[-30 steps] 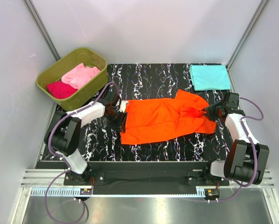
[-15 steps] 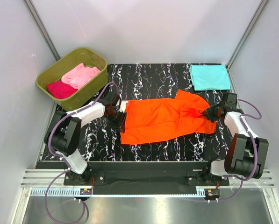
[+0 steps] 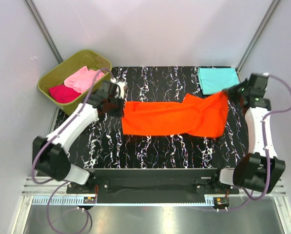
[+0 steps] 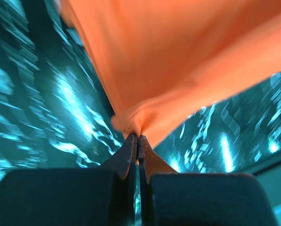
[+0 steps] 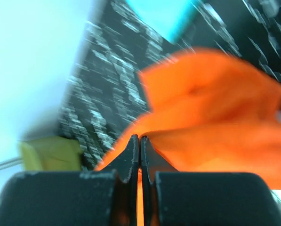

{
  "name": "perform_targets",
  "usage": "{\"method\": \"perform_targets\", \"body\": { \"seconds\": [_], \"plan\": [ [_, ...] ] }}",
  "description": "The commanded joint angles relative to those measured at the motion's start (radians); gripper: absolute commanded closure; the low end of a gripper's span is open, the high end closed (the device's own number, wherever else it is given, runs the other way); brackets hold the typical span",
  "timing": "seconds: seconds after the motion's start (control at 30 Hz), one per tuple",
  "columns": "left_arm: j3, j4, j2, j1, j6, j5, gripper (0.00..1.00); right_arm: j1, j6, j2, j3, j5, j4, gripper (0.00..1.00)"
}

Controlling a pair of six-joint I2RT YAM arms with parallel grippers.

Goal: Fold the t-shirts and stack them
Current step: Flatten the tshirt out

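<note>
The orange t-shirt (image 3: 174,117) hangs stretched between both arms above the black marbled table (image 3: 160,78). My left gripper (image 3: 122,103) is shut on its left edge; in the left wrist view the cloth (image 4: 178,56) bunches at the pinched tips of that gripper (image 4: 137,136). My right gripper (image 3: 227,92) is shut on the right end, with orange cloth (image 5: 215,108) spreading from its tips (image 5: 140,138). A folded teal t-shirt (image 3: 218,80) lies at the back right. The pink t-shirt (image 3: 84,78) and the magenta t-shirt (image 3: 63,93) lie in the tub.
An olive-green tub (image 3: 102,62) stands at the back left corner, just behind my left arm. Grey walls close the table on three sides. The arm bases sit on a rail (image 3: 155,176) at the near edge.
Both grippers closed on the orange t-shirt's ends and lifted it up and toward the back. The cloth now hangs as a stretched band instead of lying crumpled on the table.
</note>
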Motion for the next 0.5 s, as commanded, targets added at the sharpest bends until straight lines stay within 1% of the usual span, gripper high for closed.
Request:
{"method": "perform_targets", "body": {
  "seconds": [0.0,0.03,0.1,0.13,0.17,0.23,0.27,0.33,0.37,0.43,0.47],
  "plan": [
    [0.172,-0.053,-0.153,0.0,-0.067,-0.198,1.0,-0.018,-0.045,-0.063,0.205,0.032,-0.085,1.0],
    [0.195,-0.072,-0.173,0.0,-0.088,-0.266,1.0,-0.024,-0.042,-0.078,0.236,0.051,-0.129,1.0],
    [0.252,-0.077,-0.249,-0.002,-0.113,-0.336,1.0,-0.029,-0.035,-0.103,0.32,0.069,-0.168,1.0],
    [0.272,-0.077,-0.274,-0.002,-0.139,-0.407,1.0,-0.029,-0.024,-0.132,0.345,0.084,-0.204,1.0],
    [0.319,-0.077,-0.323,-0.002,-0.153,-0.44,1.0,-0.029,-0.018,-0.147,0.395,0.088,-0.22,1.0],
    [0.376,-0.071,-0.364,-0.002,-0.182,-0.5,1.0,-0.029,0.002,-0.196,0.446,0.083,-0.267,1.0],
    [0.442,-0.07,-0.384,-0.002,-0.19,-0.511,1.0,-0.029,0.007,-0.213,0.503,0.079,-0.286,1.0],
    [0.502,-0.06,-0.44,-0.002,-0.219,-0.525,1.0,-0.029,0.028,-0.267,0.566,0.08,-0.344,1.0],
    [0.542,-0.053,-0.485,-0.002,-0.233,-0.525,1.0,-0.029,0.033,-0.288,0.63,0.083,-0.363,1.0],
    [0.557,-0.021,-0.535,-0.003,-0.276,-0.485,1.0,-0.029,0.045,-0.354,0.687,0.088,-0.407,1.0],
    [0.565,-0.014,-0.558,-0.003,-0.289,-0.465,1.0,-0.029,0.048,-0.376,0.75,0.091,-0.427,1.0]
  ]
}}
